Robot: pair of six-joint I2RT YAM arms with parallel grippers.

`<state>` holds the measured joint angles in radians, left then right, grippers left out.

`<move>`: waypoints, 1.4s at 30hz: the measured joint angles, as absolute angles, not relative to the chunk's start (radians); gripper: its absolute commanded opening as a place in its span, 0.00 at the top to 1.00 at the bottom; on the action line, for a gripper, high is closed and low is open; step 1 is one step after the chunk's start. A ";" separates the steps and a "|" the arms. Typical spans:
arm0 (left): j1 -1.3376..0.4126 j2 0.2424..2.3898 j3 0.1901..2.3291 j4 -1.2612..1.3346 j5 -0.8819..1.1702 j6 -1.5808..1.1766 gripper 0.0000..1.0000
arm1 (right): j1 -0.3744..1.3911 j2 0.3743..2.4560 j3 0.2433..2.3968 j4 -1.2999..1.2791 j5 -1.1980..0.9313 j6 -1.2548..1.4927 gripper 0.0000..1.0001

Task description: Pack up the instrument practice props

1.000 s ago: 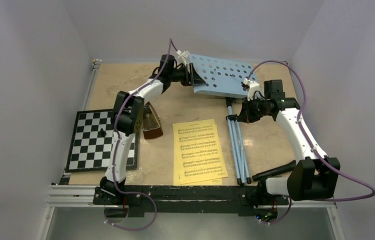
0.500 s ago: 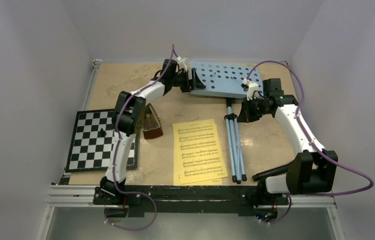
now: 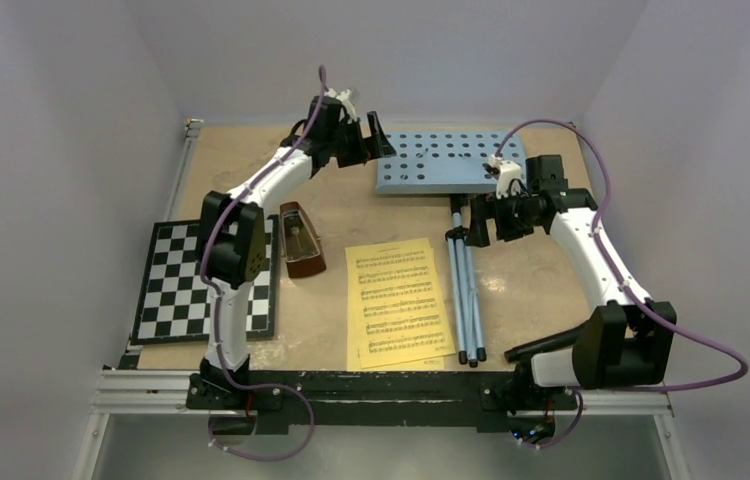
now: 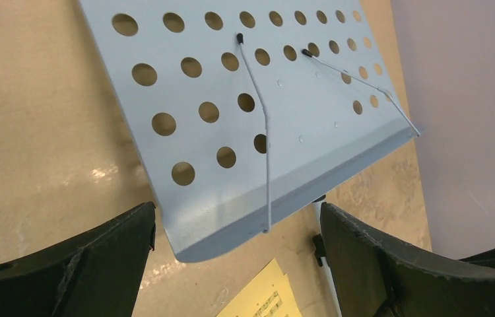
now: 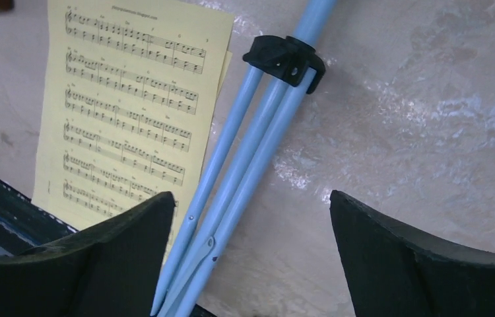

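The light-blue hole-punched music stand point(image 3: 439, 162) lies flat at the back of the table, its folded legs point(image 3: 465, 290) pointing toward the near edge. My left gripper point(image 3: 373, 138) hovers open just off the plate's left end, and the plate point(image 4: 251, 99) shows between and beyond its fingers point(image 4: 66, 264). My right gripper point(image 3: 473, 222) stands open over the top of the legs point(image 5: 245, 165), touching nothing. Yellow music sheets point(image 3: 399, 303) lie mid-table beside the legs, also visible as yellow sheets point(image 5: 126, 112) in the right wrist view. The brown metronome point(image 3: 301, 240) stands to their left.
A black-and-white chessboard point(image 3: 181, 285) lies at the left, partly under my left arm. A black clip point(image 5: 284, 59) binds the stand's legs. White walls close the table's left, back and right. A black rail point(image 3: 381, 385) runs along the near edge.
Both grippers opened and my left let go of the music stand. Its plate dropped from tilted to flat on the table, the legs shifted left, and my left gripper pulled back up and left.
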<state>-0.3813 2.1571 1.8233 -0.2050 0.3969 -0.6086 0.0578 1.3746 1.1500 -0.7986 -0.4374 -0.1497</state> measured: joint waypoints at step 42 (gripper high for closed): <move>-0.098 1.534 1.706 -0.311 0.464 -0.430 0.01 | 0.340 1.732 1.250 -0.948 0.055 -0.111 0.76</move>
<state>-0.0982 1.5341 1.7061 -0.3111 0.4641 -0.4305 0.3401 1.7317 1.2503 -0.9478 0.0551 -0.1108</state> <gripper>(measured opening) 0.992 0.092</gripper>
